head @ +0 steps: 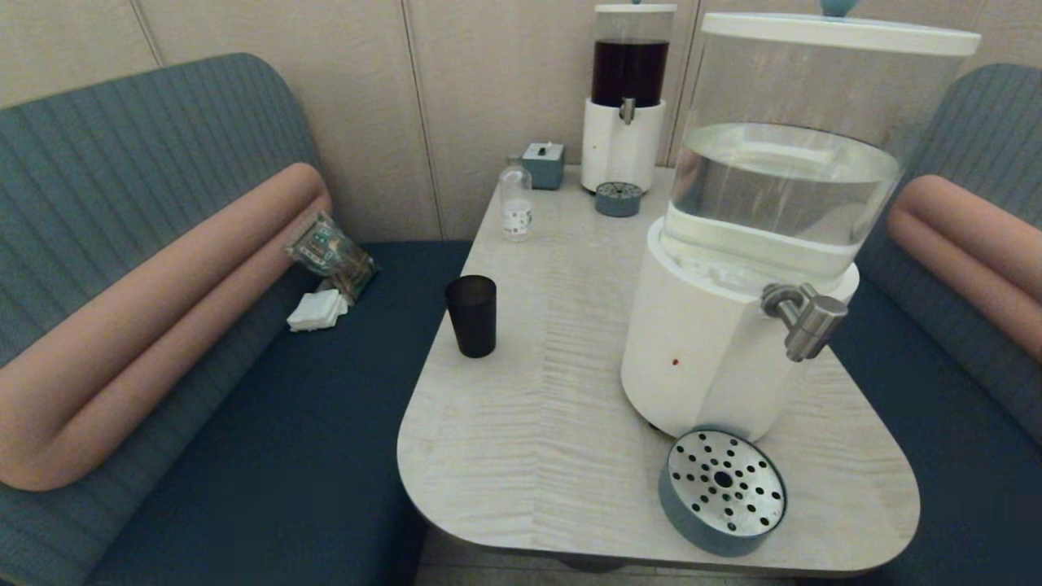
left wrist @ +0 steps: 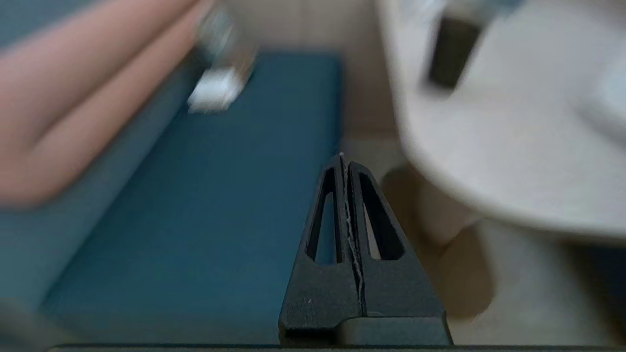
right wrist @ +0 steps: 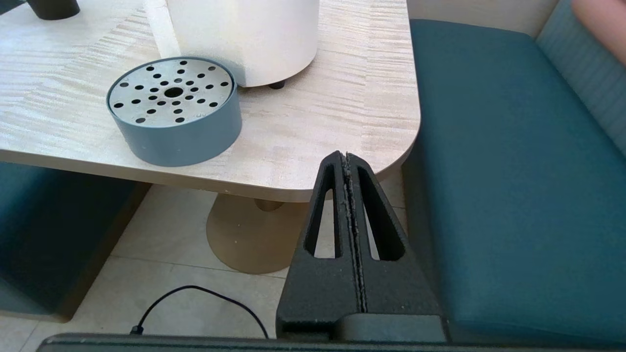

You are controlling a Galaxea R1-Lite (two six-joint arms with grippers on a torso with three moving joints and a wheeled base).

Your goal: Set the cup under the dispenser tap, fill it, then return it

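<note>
My left claw (left wrist: 345,161) is pressed fully closed and empty, hanging low beside the surface (head: 570,391) above the blue bench seat (left wrist: 205,205). My right claw (right wrist: 346,159) is likewise closed with nothing in it, parked below the surface's near right corner. The cup (head: 471,316) stands upright near the surface's left edge, well apart from the dispenser tap (head: 806,321). Nothing sits under that tap; the round perforated drip tray (head: 722,492) lies just in front of the white dispenser (head: 700,350).

Smoky plastic cup (head: 471,316), brushed-metal dispenser tap (head: 803,320), pale wood-grain table (head: 529,391).
</note>
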